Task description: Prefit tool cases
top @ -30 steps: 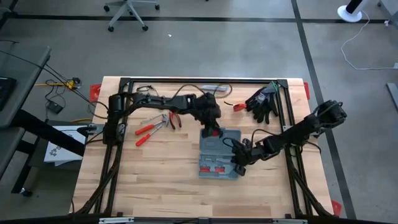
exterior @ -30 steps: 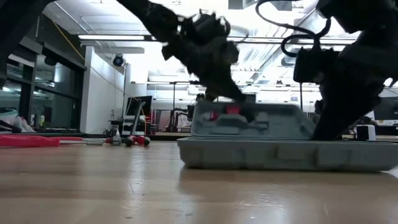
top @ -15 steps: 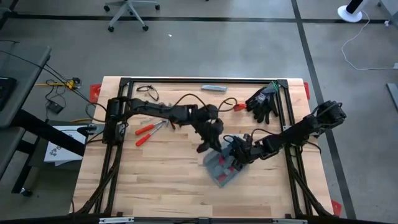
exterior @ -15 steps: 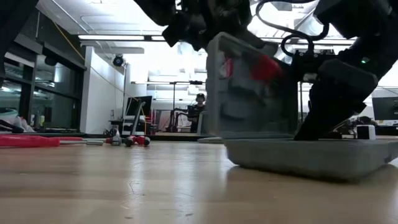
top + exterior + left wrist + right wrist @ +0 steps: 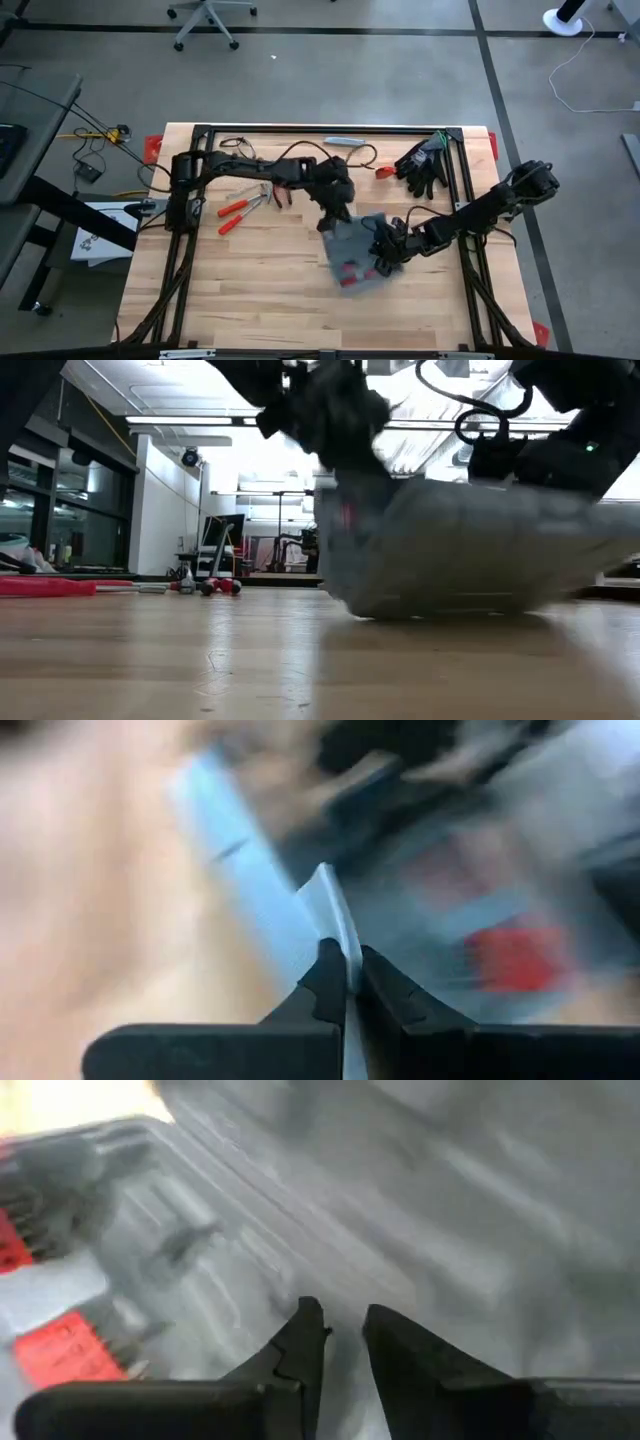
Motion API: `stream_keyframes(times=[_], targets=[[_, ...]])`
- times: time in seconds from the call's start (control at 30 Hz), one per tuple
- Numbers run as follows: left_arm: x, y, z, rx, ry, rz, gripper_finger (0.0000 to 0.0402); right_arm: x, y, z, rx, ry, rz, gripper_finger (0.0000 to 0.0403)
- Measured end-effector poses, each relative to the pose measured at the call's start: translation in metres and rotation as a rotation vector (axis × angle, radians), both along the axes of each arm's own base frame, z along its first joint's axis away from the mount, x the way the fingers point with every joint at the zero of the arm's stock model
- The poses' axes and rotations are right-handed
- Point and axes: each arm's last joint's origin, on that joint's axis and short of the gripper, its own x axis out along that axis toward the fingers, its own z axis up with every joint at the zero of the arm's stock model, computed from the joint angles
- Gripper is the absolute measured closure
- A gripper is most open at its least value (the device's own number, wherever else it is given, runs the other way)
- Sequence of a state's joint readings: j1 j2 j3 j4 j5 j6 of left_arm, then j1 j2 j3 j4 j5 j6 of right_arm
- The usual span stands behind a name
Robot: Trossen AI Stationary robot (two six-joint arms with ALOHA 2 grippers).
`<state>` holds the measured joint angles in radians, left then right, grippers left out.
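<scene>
Now the tool case (image 5: pixel 352 252) sits mid-table, skewed, its long axis running from the far left toward the near right. Left gripper (image 5: pixel 347 982) reaches in from the far side, jaws pinched tight on the case's thin edge. Right gripper (image 5: pixel 340 1342) hovers over the moulded interior, jaws narrowly parted, red pieces (image 5: pixel 60 1345) in the slots.

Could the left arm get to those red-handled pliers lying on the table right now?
Probably not right away: the red-handled pliers lie uncovered beside it, but the left gripper has its fingers shut on the tool case's edge.
</scene>
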<state>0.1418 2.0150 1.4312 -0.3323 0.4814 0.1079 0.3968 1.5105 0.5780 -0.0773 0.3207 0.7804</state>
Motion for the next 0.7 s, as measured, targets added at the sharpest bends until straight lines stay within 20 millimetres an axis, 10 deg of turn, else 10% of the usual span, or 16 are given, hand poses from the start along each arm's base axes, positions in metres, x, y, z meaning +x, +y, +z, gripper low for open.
stream_keyframes(times=[0.3,0.7], targets=[[-0.023,0.046,-0.039,0.16,0.136,0.139,0.0401,0.003,0.004,0.002,-0.03,-0.073,-0.023,0.0325],[-0.026,0.059,-0.039,0.175,0.095,0.178,0.039,0.007,0.008,-0.003,-0.025,-0.095,-0.018,0.0325]])
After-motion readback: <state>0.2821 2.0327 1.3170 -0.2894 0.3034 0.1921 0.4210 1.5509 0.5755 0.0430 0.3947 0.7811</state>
